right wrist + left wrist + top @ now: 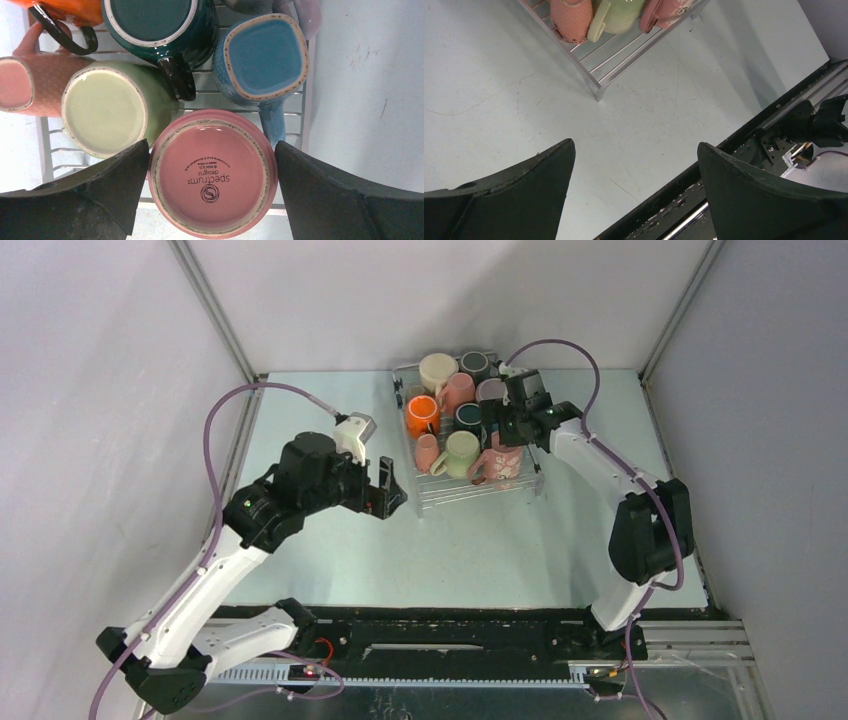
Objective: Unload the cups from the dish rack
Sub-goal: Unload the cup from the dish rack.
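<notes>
Cups (455, 410) crowded the dish rack (470, 498) at the back of the worktop (480, 550), the nearest ones base-up, presumably to drain. The right claw (211, 145) hung with fingers apart either side of the pink mug (212, 172) at the rack's near edge, likely lined up to grip it. The left claw (634, 145), also apart and empty, hovered over the worktop beside the rack's corner, probably keeping clear.

pink mug (212, 175) | pale green mug (106, 112) | teal mug (150, 17) | blue mug (265, 55) | dotted salmon mug (30, 85)
</notes>
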Robot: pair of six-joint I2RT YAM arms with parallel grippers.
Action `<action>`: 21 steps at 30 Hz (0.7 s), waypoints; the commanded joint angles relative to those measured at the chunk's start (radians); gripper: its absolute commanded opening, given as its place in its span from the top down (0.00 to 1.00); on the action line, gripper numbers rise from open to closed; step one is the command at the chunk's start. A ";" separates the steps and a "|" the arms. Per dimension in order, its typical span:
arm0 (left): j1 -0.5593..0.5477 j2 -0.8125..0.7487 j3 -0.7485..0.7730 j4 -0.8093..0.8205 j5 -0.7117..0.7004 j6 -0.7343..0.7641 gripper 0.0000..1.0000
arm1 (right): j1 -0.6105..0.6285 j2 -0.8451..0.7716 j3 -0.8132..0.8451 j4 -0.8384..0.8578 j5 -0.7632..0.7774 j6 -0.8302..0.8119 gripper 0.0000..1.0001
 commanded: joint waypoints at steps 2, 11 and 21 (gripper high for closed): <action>0.002 0.012 0.023 0.038 0.035 0.024 0.00 | 0.017 0.036 0.043 -0.058 0.059 0.023 0.00; 0.001 0.051 0.026 0.068 0.046 0.014 0.00 | 0.023 0.039 0.055 -0.084 0.068 0.036 0.00; -0.001 0.153 0.050 0.251 0.079 -0.032 0.00 | 0.010 0.005 0.051 -0.074 0.021 0.038 0.17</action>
